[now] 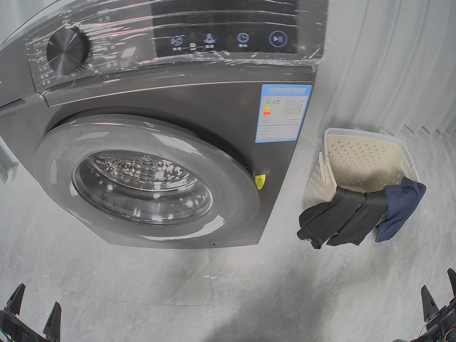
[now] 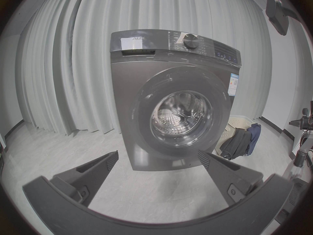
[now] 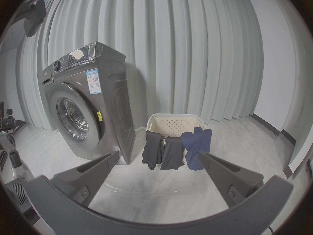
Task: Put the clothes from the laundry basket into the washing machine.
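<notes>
A dark grey front-loading washing machine (image 1: 156,134) stands ahead with its round door (image 1: 142,186) shut; the left wrist view has this washing machine (image 2: 176,98) and the right wrist view has the same washing machine (image 3: 88,105). To its right sits a cream laundry basket (image 1: 365,157), also the basket (image 3: 176,123). Over its front rim hang two dark grey garments (image 1: 339,217) and a navy garment (image 1: 399,207), the latter also a navy garment (image 3: 196,144). My left gripper (image 2: 158,155) is open and empty, low at the left. My right gripper (image 3: 158,155) is open and empty, low at the right.
Pale pleated curtains (image 3: 182,49) line the wall behind the machine and basket. Grey tiled floor (image 1: 237,290) lies open between me and the machine. My other arm and head camera are off to one side in each wrist view.
</notes>
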Tool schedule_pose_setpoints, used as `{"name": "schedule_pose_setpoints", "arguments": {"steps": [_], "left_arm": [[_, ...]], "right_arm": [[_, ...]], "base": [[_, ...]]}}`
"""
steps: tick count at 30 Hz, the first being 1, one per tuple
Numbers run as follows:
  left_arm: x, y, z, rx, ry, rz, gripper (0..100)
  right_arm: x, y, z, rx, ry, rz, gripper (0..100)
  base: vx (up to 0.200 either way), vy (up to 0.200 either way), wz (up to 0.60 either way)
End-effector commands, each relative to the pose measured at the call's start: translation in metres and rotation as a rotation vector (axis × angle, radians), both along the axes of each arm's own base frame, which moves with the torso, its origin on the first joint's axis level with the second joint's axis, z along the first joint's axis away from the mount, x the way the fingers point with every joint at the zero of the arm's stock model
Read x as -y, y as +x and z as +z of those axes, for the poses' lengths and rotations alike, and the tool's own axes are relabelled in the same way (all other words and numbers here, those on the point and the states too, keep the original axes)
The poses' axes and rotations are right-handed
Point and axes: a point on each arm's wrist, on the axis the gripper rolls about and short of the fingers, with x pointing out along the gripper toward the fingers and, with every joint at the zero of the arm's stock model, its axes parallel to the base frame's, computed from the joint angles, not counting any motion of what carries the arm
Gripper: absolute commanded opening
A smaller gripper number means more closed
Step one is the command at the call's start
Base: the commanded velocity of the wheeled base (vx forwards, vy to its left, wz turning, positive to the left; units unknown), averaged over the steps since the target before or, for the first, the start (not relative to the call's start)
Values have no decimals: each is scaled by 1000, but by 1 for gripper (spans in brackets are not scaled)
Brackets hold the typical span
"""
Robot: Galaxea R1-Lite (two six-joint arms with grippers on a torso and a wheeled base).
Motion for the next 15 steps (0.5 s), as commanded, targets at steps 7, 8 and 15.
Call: {"name": "schedule_pose_setpoints", "arguments": {"steps": [7,8,15], "left_arm": [[0,0,-5,-3,0,0,100],[0,0,-5,-3,0,0,100],[0,0,-5,-3,0,1,100]], "right_arm": [[0,0,-5,-1,0,1,100],[0,0,-5,-1,0,1,100],[0,0,-5,-1,0,1,100]], "base": [[0,200,0],[0,200,0],[0,143,0]]}}
